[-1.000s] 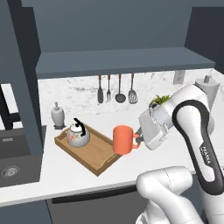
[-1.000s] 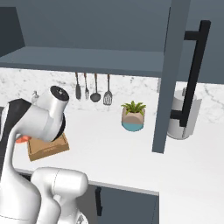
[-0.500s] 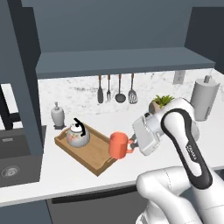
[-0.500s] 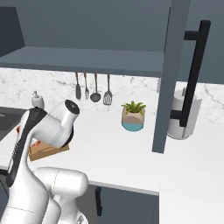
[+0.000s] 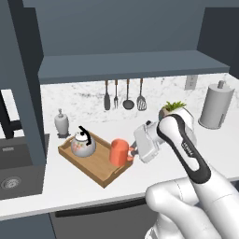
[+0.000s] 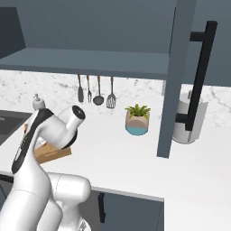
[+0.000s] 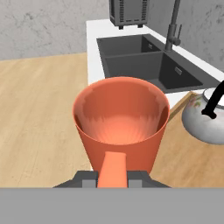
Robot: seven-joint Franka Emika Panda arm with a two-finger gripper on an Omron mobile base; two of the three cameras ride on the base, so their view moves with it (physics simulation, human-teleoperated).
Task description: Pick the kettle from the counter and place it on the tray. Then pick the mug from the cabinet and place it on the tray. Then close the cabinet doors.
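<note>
To the right of the mug [image 7: 120, 124], the kettle [image 7: 206, 118] is cropped.

A kitchen — marble counter [image 5: 70, 184], sink [image 7: 144, 61], hanging utensils [image 5: 123, 95], wall cabinet [image 5: 130, 65].

Even, soft rendered light from above, bright white table [image 5: 70, 186], dim slate cabinet [image 5: 130, 32] interior, faint soft shadow beneath the tray [image 5: 100, 164], no glare, no blur, sharp throughout, slightly jagged edges inside the mug [image 7: 120, 118] rim.
</note>
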